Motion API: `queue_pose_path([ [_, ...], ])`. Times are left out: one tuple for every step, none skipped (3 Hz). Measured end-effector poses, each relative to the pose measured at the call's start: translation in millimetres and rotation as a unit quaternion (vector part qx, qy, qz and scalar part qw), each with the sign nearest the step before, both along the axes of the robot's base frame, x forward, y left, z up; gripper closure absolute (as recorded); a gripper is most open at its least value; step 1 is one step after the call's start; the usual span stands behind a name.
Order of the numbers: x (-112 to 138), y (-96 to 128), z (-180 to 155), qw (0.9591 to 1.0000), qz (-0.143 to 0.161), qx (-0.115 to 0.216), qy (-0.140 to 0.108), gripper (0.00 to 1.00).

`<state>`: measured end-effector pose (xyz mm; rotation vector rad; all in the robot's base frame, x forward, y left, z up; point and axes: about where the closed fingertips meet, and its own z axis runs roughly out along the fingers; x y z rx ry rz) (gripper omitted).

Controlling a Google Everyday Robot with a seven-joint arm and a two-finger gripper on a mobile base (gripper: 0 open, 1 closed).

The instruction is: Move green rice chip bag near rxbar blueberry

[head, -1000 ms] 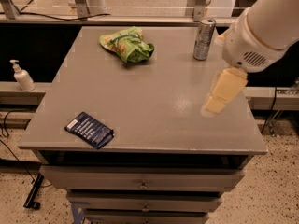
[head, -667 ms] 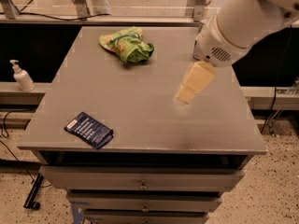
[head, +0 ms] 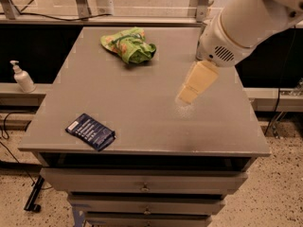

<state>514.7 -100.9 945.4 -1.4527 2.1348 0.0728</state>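
Note:
The green rice chip bag (head: 129,45) lies crumpled at the back of the grey table (head: 142,122), left of centre. The rxbar blueberry (head: 90,131), a dark navy wrapper with white text, lies flat near the front left corner. My gripper (head: 189,92), cream-coloured on a large white arm (head: 246,22), hangs over the table's right-middle part, pointing down and to the left. It is to the right of the bag and in front of it, well apart from it, and holds nothing I can see.
A white pump bottle (head: 21,77) stands on a ledge left of the table. Drawers (head: 142,186) sit under the tabletop. A metal frame and cables run behind the table's back edge.
The arm and gripper have swung left from the table's right edge to over its right-middle part. The arm now hides the silver can at the back right. Bag and bar have not moved.

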Motion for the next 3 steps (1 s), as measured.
queue_pose_path([
  [24.1, 17.0, -4.7, 0.9993, -0.005, 0.034, -0.017, 0.00],
  [78.1, 60.0, -6.1, 0.9938, 0.000, 0.095, -0.058, 0.00],
  [127.3, 98.3, -13.1, 0.9872, -0.002, 0.138, -0.080, 0.00],
])
